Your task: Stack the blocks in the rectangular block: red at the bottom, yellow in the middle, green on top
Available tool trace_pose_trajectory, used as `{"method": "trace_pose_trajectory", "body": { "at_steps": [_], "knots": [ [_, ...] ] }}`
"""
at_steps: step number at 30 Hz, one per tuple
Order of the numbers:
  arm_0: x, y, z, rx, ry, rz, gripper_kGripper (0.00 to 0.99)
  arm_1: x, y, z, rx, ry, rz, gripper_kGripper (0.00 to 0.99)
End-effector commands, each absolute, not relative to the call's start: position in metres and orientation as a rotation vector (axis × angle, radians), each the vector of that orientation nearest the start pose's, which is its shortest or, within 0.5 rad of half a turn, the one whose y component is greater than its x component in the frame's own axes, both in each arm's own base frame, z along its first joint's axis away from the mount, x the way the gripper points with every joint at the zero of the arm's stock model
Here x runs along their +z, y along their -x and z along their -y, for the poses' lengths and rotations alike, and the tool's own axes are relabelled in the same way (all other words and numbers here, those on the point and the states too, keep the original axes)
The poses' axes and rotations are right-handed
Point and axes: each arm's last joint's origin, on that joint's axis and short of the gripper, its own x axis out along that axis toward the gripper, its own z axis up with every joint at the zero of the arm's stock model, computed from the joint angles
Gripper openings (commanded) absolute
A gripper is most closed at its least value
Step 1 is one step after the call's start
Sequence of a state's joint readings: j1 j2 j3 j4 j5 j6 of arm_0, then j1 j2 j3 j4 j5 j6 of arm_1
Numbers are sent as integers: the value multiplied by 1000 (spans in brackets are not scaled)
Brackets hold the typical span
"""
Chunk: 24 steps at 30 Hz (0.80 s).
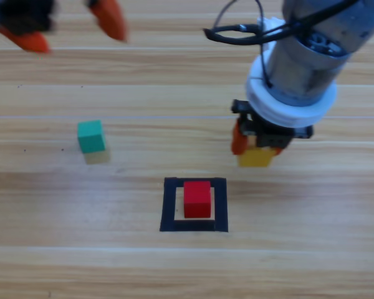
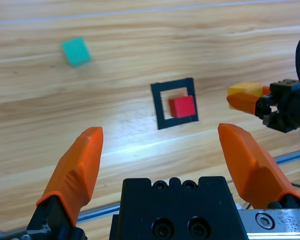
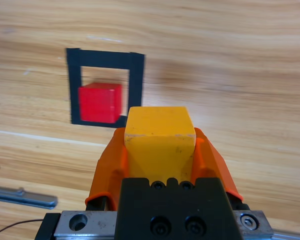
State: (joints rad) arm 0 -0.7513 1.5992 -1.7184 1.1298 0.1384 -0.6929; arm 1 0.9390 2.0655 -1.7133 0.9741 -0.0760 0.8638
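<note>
The red cube (image 1: 197, 199) sits inside the black tape square (image 1: 169, 205), also seen as the red cube (image 3: 99, 102) within the tape square (image 3: 135, 75) in the right wrist view. My right gripper (image 1: 257, 148) is shut on the yellow cube (image 1: 257, 157), held above the table to the upper right of the square; the yellow cube (image 3: 160, 135) fills the space between its jaws. The green cube (image 1: 91, 137) lies alone to the left, also visible as the green cube (image 2: 76, 51). My left gripper (image 1: 71, 28) hangs open at the top left corner, holding nothing.
Wooden table (image 1: 311, 261) all around the square. The right arm's grey body (image 1: 311, 50) and black cable (image 1: 237, 31) come down from the top right.
</note>
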Motion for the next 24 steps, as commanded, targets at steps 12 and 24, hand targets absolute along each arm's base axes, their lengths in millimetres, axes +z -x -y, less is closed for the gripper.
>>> {"method": "trace_pose_trajectory", "body": {
  "at_steps": [12, 24],
  "knots": [
    [438, -218, 97, -136, 134, -966, 986, 214, -249, -421, 163, 92, -1456, 109],
    [431, -169, 68, -252, 104, -717, 990, 200, -254, -429, 155, 112, -1470, 109]
  ]
}}
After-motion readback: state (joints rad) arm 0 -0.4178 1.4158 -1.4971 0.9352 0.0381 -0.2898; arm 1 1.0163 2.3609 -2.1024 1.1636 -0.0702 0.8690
